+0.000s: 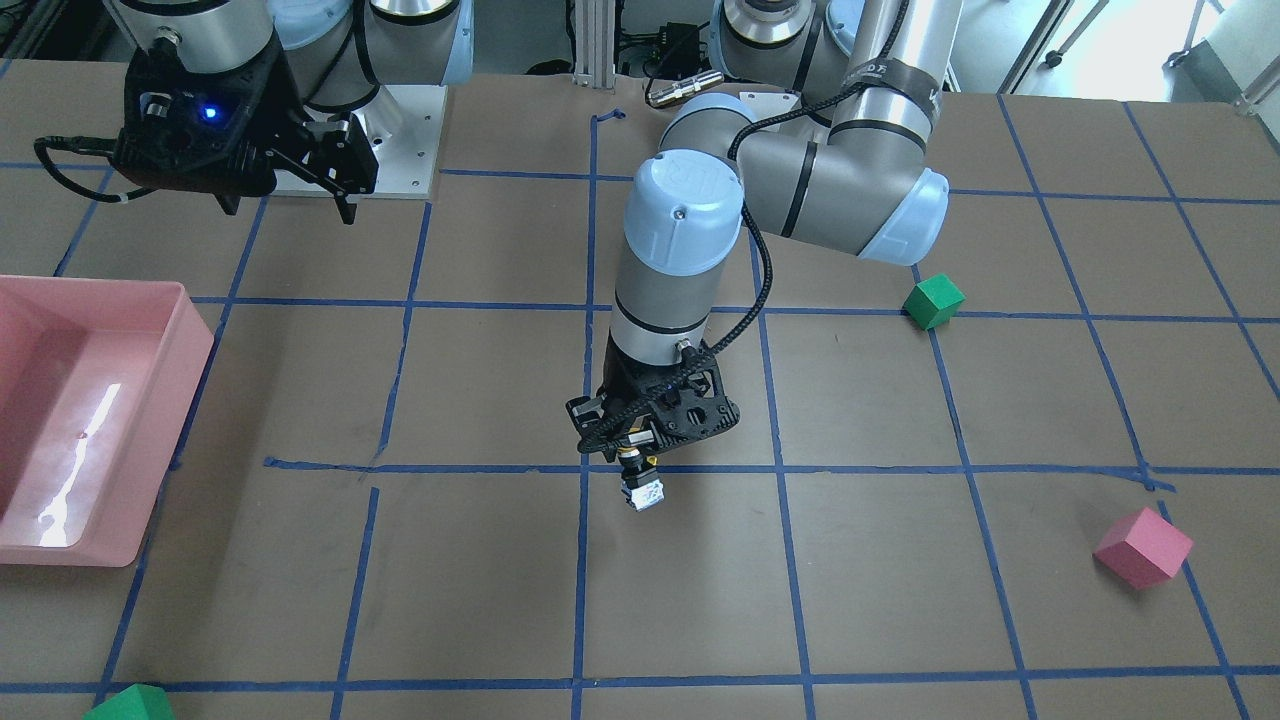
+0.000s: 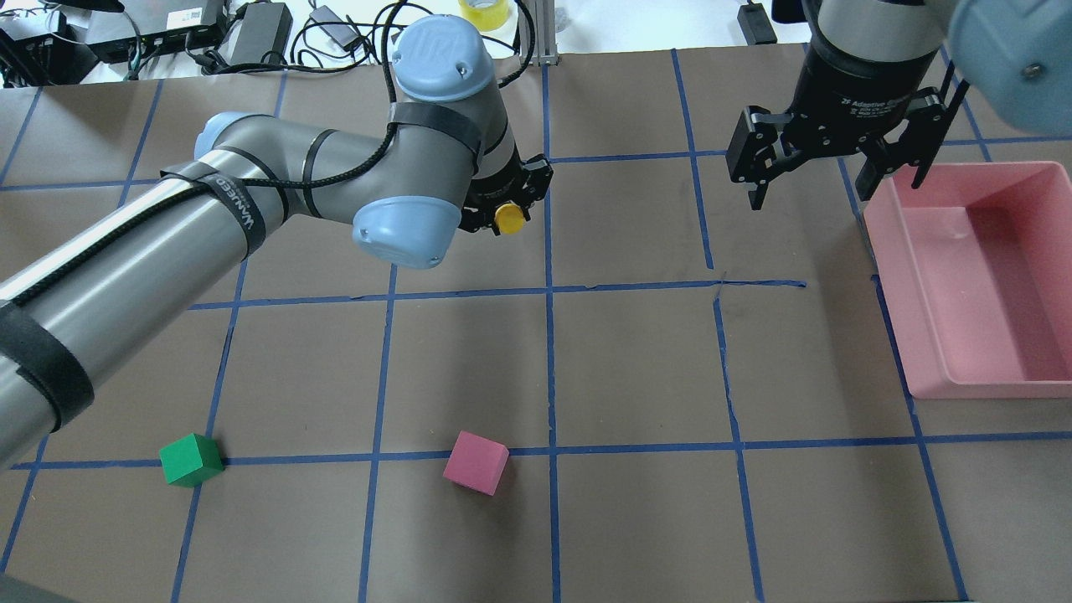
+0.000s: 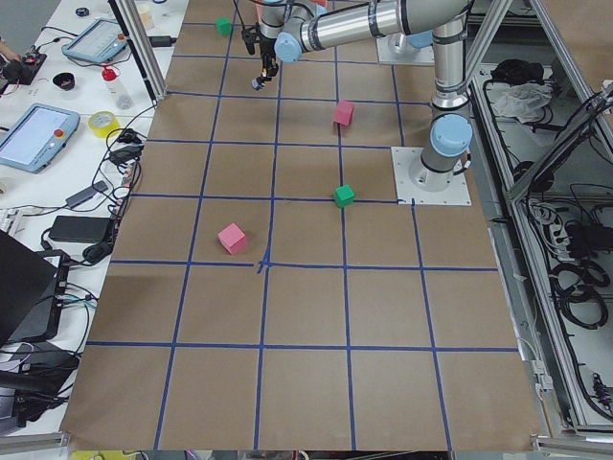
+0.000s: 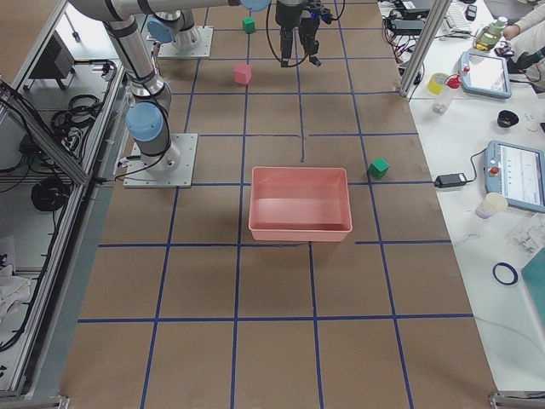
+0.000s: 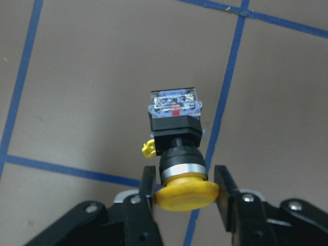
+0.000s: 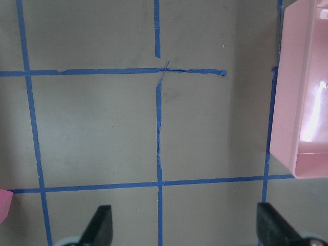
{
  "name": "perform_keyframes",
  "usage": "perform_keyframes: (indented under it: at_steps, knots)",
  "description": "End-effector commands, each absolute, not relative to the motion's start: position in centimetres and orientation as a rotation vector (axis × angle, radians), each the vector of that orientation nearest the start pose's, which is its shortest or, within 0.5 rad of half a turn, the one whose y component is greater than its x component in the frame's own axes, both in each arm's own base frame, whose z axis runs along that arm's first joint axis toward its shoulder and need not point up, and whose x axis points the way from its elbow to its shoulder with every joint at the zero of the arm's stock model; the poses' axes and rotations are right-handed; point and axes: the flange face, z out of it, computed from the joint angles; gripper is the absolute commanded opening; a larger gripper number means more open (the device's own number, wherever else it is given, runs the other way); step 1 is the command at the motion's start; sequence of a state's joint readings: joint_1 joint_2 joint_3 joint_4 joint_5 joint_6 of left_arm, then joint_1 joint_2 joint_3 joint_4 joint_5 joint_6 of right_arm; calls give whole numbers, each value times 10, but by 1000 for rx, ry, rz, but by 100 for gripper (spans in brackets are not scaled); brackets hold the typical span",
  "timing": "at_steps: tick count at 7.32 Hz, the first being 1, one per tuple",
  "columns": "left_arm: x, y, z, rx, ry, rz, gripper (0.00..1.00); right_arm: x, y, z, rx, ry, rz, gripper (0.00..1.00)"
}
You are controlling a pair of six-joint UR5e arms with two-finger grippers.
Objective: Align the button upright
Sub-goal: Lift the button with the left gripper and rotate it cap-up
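The button [image 5: 174, 128] has a round yellow cap, a black body and a silver-white base block. My left gripper [image 5: 185, 189] is shut on its yellow cap, with the base pointing away from the wrist toward the table. In the front view the button [image 1: 643, 490] hangs base-down under the left gripper [image 1: 638, 462], at a blue tape crossing near the table's middle. From overhead only the yellow cap [image 2: 509, 218] shows. My right gripper [image 2: 816, 197] is open and empty, hovering beside the pink bin; it also shows in the right wrist view [image 6: 184, 230].
A pink bin [image 2: 963, 368] stands on my right side. A green cube [image 2: 191, 459] and a pink cube [image 2: 476, 462] lie near the robot's edge of the table. Another green cube [image 1: 130, 703] lies at the far edge near the bin.
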State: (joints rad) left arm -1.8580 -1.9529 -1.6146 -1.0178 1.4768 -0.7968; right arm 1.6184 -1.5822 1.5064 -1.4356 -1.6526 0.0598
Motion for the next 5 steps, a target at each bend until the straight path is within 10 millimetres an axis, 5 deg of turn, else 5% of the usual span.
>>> perform_keyframes:
  at_steps: [1, 4, 5]
  knots:
    - [-310, -567, 297, -1391, 3096, 309, 6, 148, -473, 513, 16, 3225, 84, 100]
    - [-281, -590, 273, -1973, 2872, 1048, 0, 148, -473, 511, 15, 3226, 97, 100]
    - [-271, -596, 261, -2043, 2801, 1185, 0, 148, -472, 511, 15, 3225, 102, 100]
